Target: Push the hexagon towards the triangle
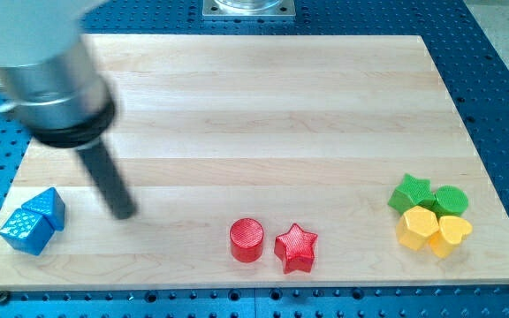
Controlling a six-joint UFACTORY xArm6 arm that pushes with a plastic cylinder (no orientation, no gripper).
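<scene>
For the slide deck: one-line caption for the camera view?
My tip is right of the blue blocks at lower left; red cylinder and red star bottom centre; green and yellow cluster lower right.

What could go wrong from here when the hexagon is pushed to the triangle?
My tip is beside the blue blocks, far from the yellow hexagon. The yellow heart and green star crowd the hexagon, so they may move too. The red cylinder and red star lie in the likely path.
</scene>
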